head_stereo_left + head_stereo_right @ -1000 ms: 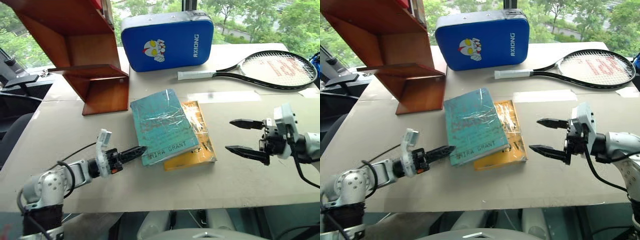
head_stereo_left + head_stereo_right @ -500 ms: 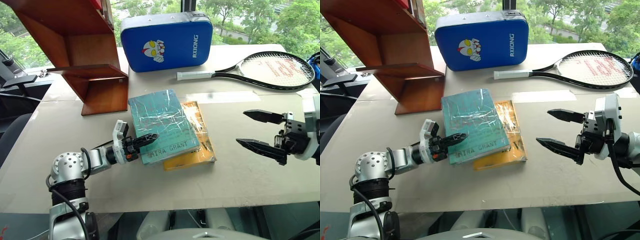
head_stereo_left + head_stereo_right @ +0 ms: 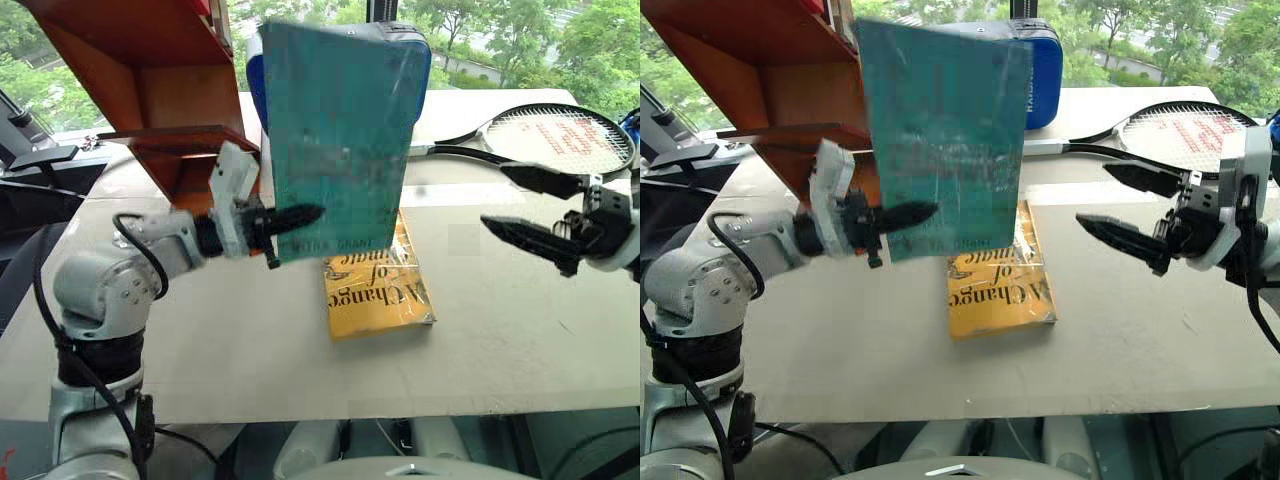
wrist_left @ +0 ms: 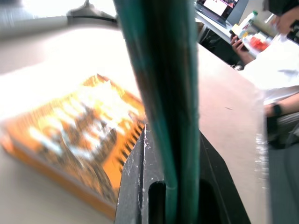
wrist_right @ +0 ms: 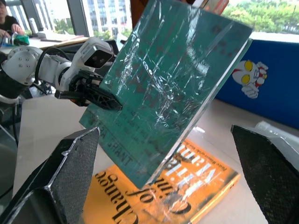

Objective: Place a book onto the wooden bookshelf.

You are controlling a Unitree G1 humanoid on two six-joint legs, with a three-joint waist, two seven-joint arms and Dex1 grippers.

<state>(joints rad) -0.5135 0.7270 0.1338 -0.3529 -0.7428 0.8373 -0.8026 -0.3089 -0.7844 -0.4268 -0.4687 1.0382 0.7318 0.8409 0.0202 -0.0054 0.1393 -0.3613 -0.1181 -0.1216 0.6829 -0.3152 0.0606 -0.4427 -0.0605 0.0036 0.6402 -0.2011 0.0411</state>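
Left gripper [image 3: 300, 216] clamps plastic-wrapped teal-green hardcover book [image 3: 335, 130] upright above yellow-orange paperback [image 3: 375, 290]; reddish-brown wooden bookshelf [image 3: 150, 100] at 10 o'clock. Right gripper [image 3: 520, 205] jaws apart, empty.

Book [image 3: 335, 135] upright right of bookshelf [image 3: 160, 90], above table [image 3: 250, 340].

The book [image 3: 335, 130] hides the blue case [image 3: 415, 75] — perhaps mostly.
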